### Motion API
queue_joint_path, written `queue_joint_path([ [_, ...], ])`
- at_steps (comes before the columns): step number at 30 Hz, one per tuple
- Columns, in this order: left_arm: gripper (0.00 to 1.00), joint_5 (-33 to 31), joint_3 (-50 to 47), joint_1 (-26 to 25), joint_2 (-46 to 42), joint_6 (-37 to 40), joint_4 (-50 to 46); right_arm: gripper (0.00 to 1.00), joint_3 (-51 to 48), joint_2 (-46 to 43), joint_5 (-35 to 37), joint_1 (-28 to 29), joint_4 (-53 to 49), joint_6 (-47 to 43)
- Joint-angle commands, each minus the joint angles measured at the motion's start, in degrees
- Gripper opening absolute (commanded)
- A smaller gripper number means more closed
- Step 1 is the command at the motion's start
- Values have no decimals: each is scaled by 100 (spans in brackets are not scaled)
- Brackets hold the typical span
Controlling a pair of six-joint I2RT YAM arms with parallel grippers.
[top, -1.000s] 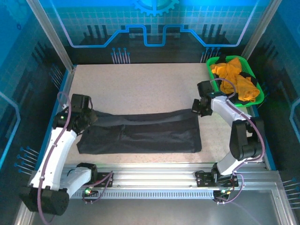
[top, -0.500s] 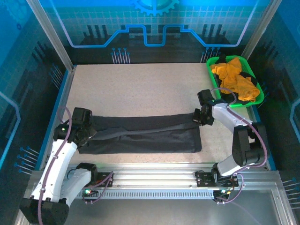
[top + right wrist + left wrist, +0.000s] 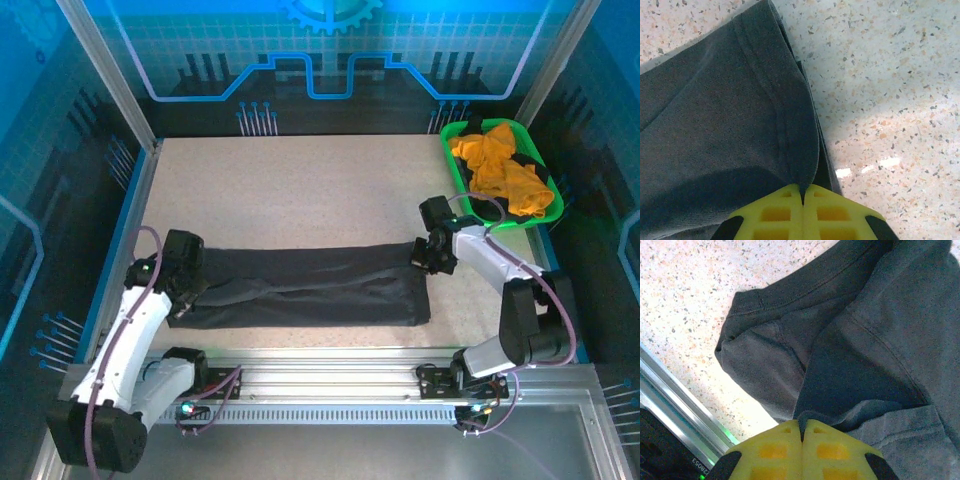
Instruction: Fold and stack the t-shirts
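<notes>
Two grippers, one per end of charcoal t-shirt [image 3: 310,285]: left gripper [image 3: 190,278] pinches left end, right gripper [image 3: 424,256] pinches right end. Shirt lies as band, long axis left-right, across near table [image 3: 300,190]. Orange t-shirt [image 3: 500,170] heaped in green basket [image 3: 449,153].

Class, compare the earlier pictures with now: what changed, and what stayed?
The left tool and right tool, each shut on the grey t-shirt, drew its far edge toward the arms' bases. The orange t-shirt stayed in the green basket.
</notes>
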Motion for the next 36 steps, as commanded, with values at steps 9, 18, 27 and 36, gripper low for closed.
queue_joint_path([
  [9, 0, -292, -77, 26, 290, -125, 237, 0, -181, -431, 94, 232, -521, 385],
  [18, 0, -1015, 118, 26, 336, -253, 61, 0, -549, -231, 281, 303, -419, 487],
  [27, 0, -1217, 26, 35, 309, -199, 161, 6, -422, -109, 284, 318, -411, 440],
  [36, 19, -858, -88, 43, 765, -55, 604, 38, -387, -300, 369, 322, -801, 565],
])
